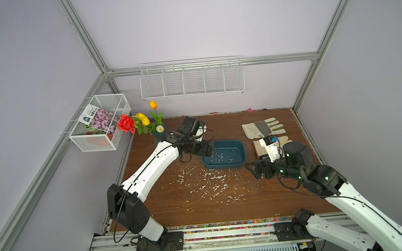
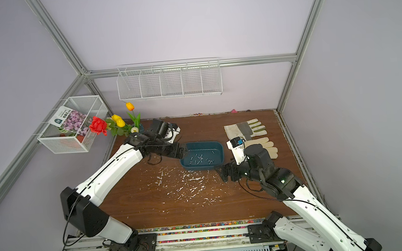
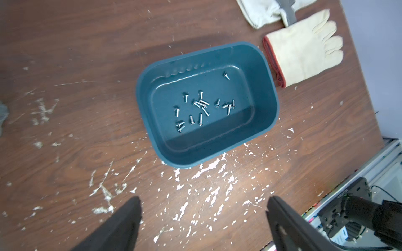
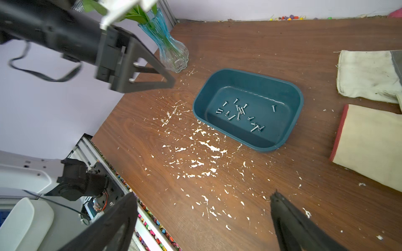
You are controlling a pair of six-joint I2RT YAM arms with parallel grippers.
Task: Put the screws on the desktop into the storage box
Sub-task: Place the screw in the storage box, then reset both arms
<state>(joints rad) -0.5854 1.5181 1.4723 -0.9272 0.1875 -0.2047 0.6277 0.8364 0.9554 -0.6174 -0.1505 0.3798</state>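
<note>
Evidently holds the left claw (image 1: 211,150) spread and empty by one end of the shallow dark teal plastic storage box (image 1: 222,166), the tiny silver-grey metal screws (image 1: 219,157) lying on its floor, and the right claw (image 1: 252,171) spread near the opposite corner, seeing none left on the scratched brown wood-grain counter (image 1: 219,129).

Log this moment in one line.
screws: in storage box | desktop: none seen loose | left tool: open, empty, near box | right tool: open, empty
</note>
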